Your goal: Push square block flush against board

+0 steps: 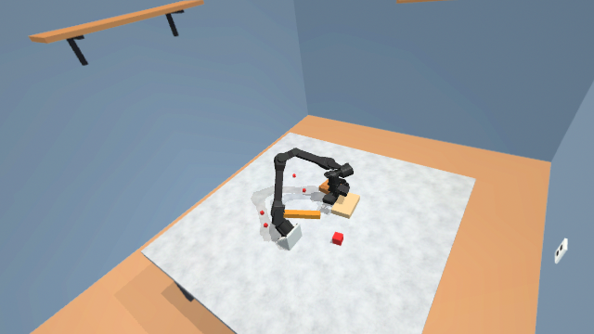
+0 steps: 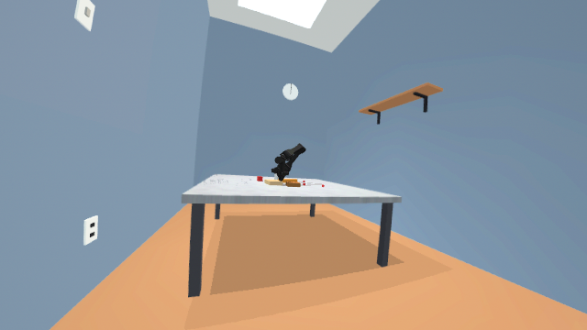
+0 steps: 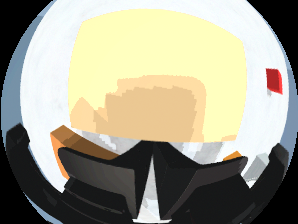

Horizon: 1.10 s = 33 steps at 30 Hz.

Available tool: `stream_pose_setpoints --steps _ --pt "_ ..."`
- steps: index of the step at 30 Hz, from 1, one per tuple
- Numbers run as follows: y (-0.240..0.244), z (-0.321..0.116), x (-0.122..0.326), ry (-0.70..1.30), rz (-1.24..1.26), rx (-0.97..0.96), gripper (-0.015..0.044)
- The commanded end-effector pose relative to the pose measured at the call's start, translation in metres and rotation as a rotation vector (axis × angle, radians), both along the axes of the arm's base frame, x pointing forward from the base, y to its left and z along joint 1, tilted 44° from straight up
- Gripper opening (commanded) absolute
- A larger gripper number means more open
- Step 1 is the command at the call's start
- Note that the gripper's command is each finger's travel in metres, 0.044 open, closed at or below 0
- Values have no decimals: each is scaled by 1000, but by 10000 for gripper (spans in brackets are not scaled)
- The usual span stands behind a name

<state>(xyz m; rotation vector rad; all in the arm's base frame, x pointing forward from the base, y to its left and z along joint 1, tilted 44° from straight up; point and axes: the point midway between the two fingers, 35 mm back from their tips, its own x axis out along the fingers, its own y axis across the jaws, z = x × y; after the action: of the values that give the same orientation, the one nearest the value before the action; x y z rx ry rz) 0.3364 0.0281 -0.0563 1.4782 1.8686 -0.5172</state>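
Note:
The pale tan board [image 1: 345, 205] [image 2: 273, 182] [image 3: 160, 55] lies flat on the table and fills much of the wrist view. The brown-orange square block [image 1: 325, 186] [image 2: 293, 184] [image 3: 90, 144] lies near one corner of the board, turned at an angle to it. A wedge of table shows between their facing sides in the wrist view; whether their corners touch I cannot tell. My gripper [image 1: 329, 199] [image 2: 281, 178] [image 3: 153, 143] is shut and empty. Its tips are low at the board's side, beside the block; contact is unclear. The gripper hides part of the block in the top view.
An orange bar [image 1: 302, 214] [image 3: 233, 156] lies between the arm's base and the board. A red cube [image 1: 338, 238] [image 2: 260, 179] [image 3: 274, 81] is off to one side. Several small red dots and a pale ghostly arm shape show on the table near the arm.

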Motion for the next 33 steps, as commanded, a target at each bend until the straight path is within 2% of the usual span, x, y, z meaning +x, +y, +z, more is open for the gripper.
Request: stream_pose_setpoints --steps 1,33 --pt "-4 -6 0 5 2 -3 0" --pt "-20 -22 5 4 3 -3 0"
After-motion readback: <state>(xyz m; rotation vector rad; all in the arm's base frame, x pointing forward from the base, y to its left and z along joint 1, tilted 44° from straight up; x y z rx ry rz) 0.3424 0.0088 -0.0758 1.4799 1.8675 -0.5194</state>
